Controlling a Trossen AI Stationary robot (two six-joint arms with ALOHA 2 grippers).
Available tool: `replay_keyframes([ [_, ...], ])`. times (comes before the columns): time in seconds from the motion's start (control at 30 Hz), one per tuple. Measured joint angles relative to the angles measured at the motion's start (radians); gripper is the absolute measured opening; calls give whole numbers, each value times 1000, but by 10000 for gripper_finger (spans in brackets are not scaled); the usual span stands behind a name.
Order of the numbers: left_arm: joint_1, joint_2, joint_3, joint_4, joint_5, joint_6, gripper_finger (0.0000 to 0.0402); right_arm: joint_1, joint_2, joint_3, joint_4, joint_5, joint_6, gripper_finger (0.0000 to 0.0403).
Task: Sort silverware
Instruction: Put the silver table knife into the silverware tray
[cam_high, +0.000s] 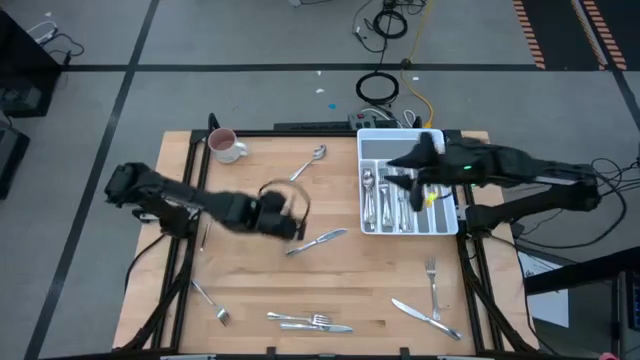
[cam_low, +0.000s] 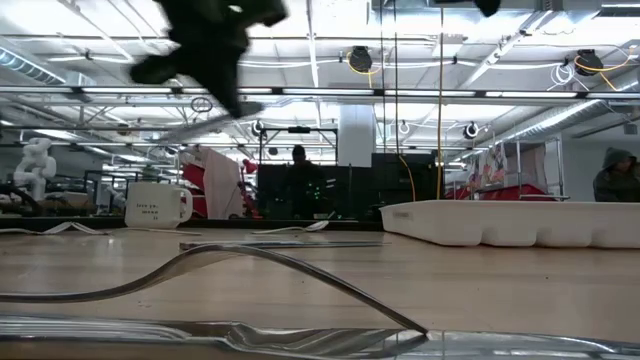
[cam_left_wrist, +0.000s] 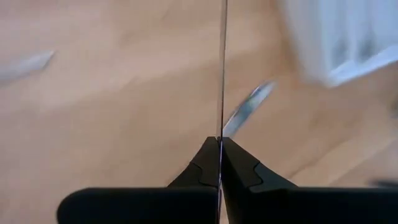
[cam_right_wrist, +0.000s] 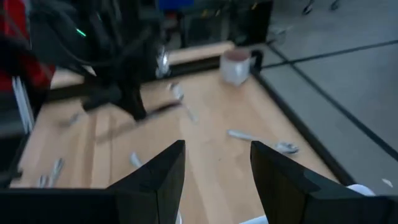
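The sorting looks partly done. In the high view the white tray (cam_high: 448, 222) at centre right already holds several pieces of silverware (cam_high: 385, 200) in its compartments, while many remain loose on the wooden table (cam_high: 250, 290): a spoon (cam_high: 309, 163) at upper centre, a knife (cam_high: 318, 240) near the middle, a fork (cam_high: 210, 302) at lower left, a fork and knife pair (cam_high: 305, 321) along the bottom edge, and another fork with a knife (cam_high: 430, 300) at lower right. The left gripper (cam_left_wrist: 219, 146) hangs over the table left of centre, its fingers pinched shut on a thin metal piece (cam_left_wrist: 222, 68) seen edge-on in its wrist view; it may be a knife, though the blur leaves that uncertain. The right gripper (cam_right_wrist: 216, 165) sits over the tray, fingers spread apart with nothing between them. A white mug (cam_high: 225, 146) stands at upper left. At least seven pieces are left to bring across.
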Motion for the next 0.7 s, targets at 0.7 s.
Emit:
replay_keyframes([
  [0.7,374,232,93,865,240,346,1,0,-71,0,14,57,32,171],
])
